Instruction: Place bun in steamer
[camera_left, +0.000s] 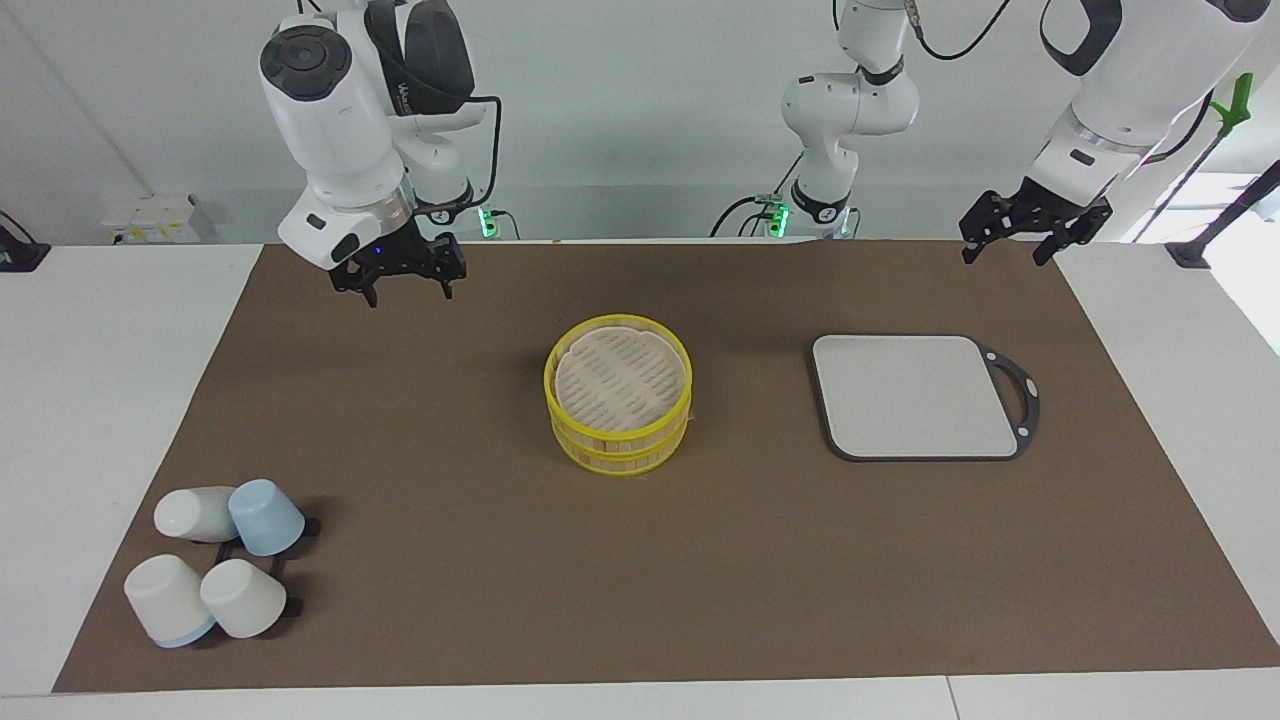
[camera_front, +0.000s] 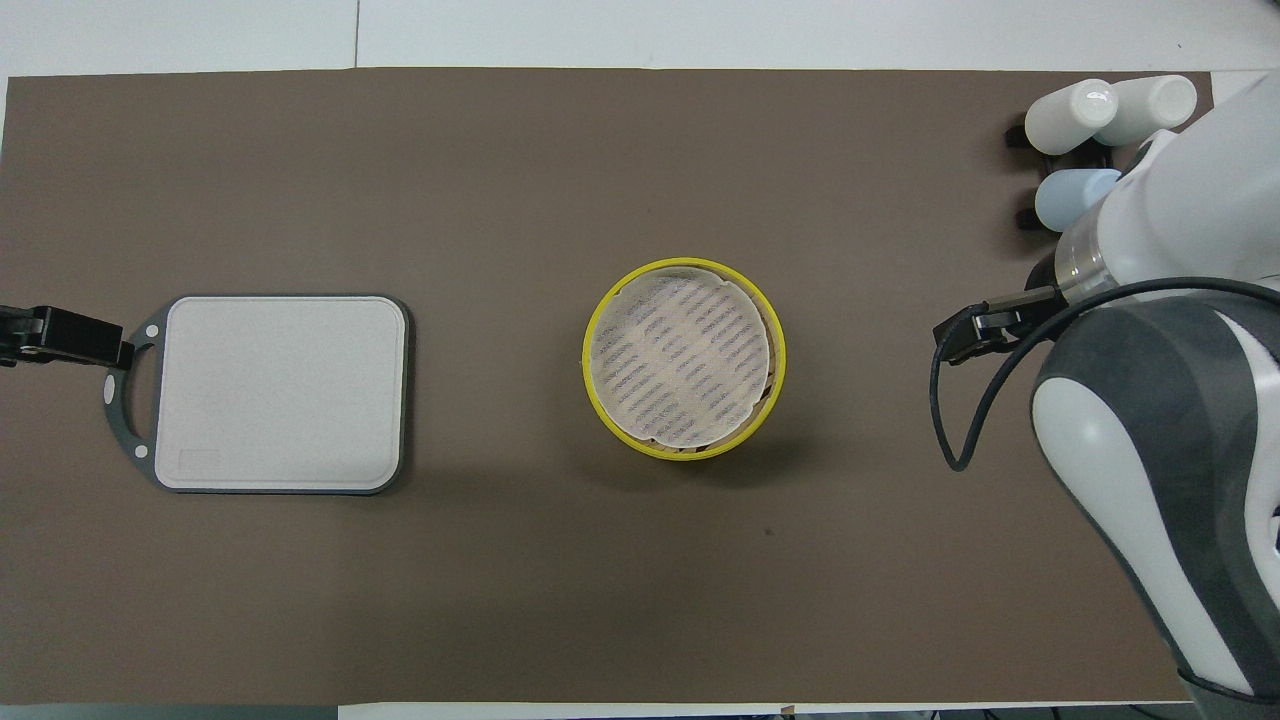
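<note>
Left pincer (camera_left: 1003, 248): I see it hanging in the air over the mat's edge at the left arm's end of the table, fingers spread, nothing between them.
Right pincer (camera_left: 409, 290): I have it up over the brown mat (camera_left: 450, 560) at the right arm's end, fingers spread and holding nothing.
Steamer (camera_left: 619, 406): it sits mid-mat, between my two pincers and well apart from both, about as far from the robots as both; its pale woven lid (camera_front: 680, 362) lies on top, inside the yellow rim.
Bun: I cannot find it in either view, so I cannot tell where it is.
Grey board (camera_left: 915, 396): flat on the mat, below and close to the left pincer, its handle toward the left arm's end.
Cups (camera_left: 215, 570): four in a cluster, tipped over, at the right arm's end, well away from the right pincer.
</note>
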